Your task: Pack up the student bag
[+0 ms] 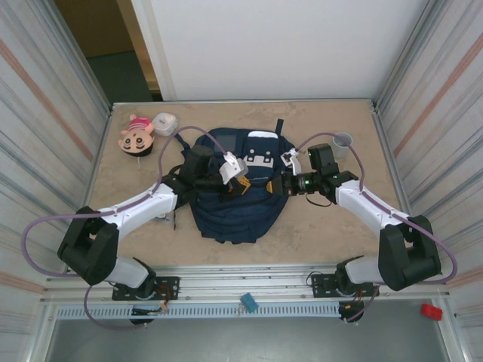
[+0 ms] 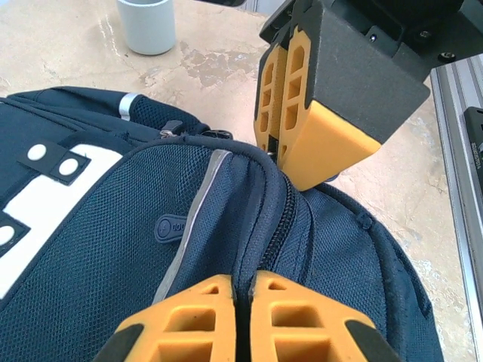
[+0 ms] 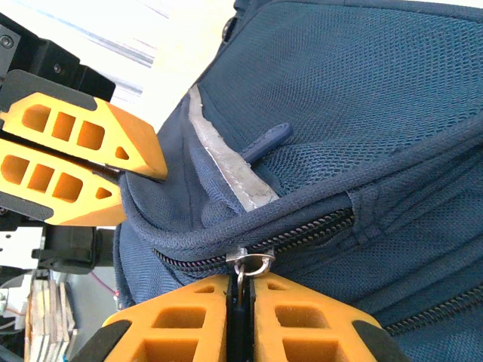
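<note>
1. The student bag [image 1: 230, 219] lies flat on the worktop [image 1: 317, 234], both arms reaching onto its top.
2. Left tool [image 2: 241, 285]: closed, pinching a fold of bag fabric right at the zip line.
3. Right tool [image 3: 241, 290]: fingers still slightly open around the zipper pull [image 3: 249, 264], at the bag's right-hand shoulder, just beside the left tool.
4. Step in hand, as I judge it: working the main zip, with the left tool bracing the cloth. I can't tell if it is opening or closing.
5. A doll [image 1: 137, 136] and a small white tub [image 1: 164, 123] sit beyond the bag's left corner, a cup [image 1: 342, 141] beyond its right, all outside the bag, so likely opening.
6. Next move calls for a steady pull along the zip track while the fabric is kept taut; the risk is the pull slipping out.
</note>
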### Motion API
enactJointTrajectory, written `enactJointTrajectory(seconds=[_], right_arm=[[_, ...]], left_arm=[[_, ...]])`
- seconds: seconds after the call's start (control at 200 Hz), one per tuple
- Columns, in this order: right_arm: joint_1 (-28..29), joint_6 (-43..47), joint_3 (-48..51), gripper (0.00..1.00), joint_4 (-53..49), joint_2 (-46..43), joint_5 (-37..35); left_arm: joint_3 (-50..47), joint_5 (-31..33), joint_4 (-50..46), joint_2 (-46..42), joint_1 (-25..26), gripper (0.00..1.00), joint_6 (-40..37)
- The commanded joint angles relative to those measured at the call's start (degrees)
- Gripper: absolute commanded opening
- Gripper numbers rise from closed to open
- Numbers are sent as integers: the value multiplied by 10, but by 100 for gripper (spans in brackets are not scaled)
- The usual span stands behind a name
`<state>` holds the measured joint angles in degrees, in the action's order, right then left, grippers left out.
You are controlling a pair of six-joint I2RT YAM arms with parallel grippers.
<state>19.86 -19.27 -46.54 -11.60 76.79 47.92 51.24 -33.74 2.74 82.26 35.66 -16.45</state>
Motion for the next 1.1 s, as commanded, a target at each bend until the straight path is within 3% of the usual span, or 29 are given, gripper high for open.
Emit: enactJointTrajectory(seconds=[0.0,0.14,0.326,0.456,0.676,0.922,1.097], right_arm=[[4,1,0,15,-11,-21,26],[5,5,2,21,-22,-33,15],[2,5,-9,0,-40,-33,0],[14,15,-42,0,-82,-36,-16],[77,-18,-67,0,-71,-36,-35],[141,-65,-78,0,-29,3,-57],[126,-91,-71,28,-29,-13,-58]], left_arm=[[19,35,46,-19,0,0,8],[24,70,37,-16,2,0,19],[26,78,35,-15,4,0,20],[30,103,29,-14,8,0,29],[49,137,45,5,24,0,77],[58,93,82,18,39,0,96],[38,100,79,0,38,0,72]])
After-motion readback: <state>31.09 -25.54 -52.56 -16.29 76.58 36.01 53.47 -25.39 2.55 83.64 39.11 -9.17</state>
